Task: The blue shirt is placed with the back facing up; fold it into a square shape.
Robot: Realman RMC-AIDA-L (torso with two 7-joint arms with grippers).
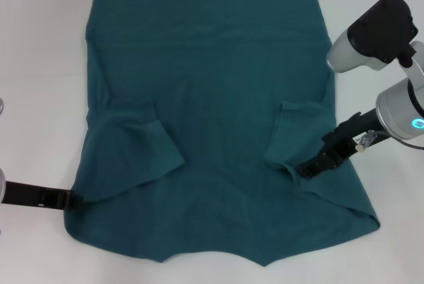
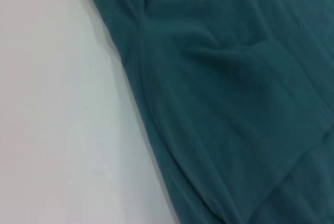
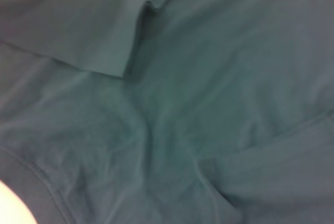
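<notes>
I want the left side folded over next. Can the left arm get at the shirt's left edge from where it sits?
Probably yes. The left gripper lies at the shirt's lower left edge, with only bare table beside it and nothing in the way. Whether it grips the cloth can't be seen.

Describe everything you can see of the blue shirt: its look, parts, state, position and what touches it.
The blue shirt is a plain dark teal short-sleeved T-shirt of soft knit fabric, spread flat on a white table. Both sleeves are folded inward over the body, the left sleeve and the right sleeve. Its far edge is folded over into a straight band. The near edge is wavy. The left gripper meets its left edge; the right gripper hovers above it beside the right sleeve.
</notes>
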